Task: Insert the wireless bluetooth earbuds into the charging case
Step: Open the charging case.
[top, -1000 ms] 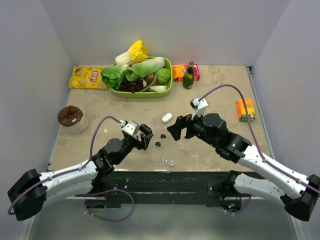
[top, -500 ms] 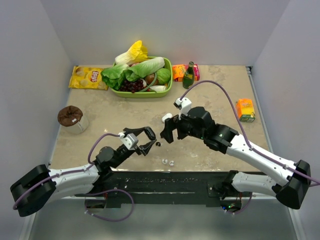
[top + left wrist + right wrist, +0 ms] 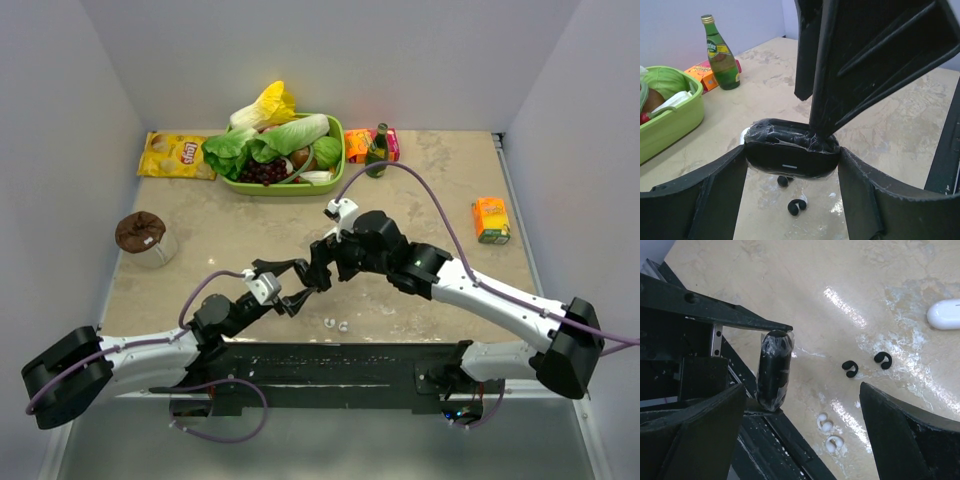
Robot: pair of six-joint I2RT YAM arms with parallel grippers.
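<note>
Your right gripper (image 3: 318, 270) has swung in onto the black charging case (image 3: 790, 161), jaws spread; your left gripper (image 3: 296, 284) clamps that case. The black earbuds (image 3: 851, 369) lie near it: tiny, light, likely slippery, so pinch across the body.

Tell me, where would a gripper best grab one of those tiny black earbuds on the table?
Probably from straight above, pinching the black earbud across its curled C-shaped body. It lies flat and low on the table, so no side approach gets under it, and its twin sits clear.
</note>
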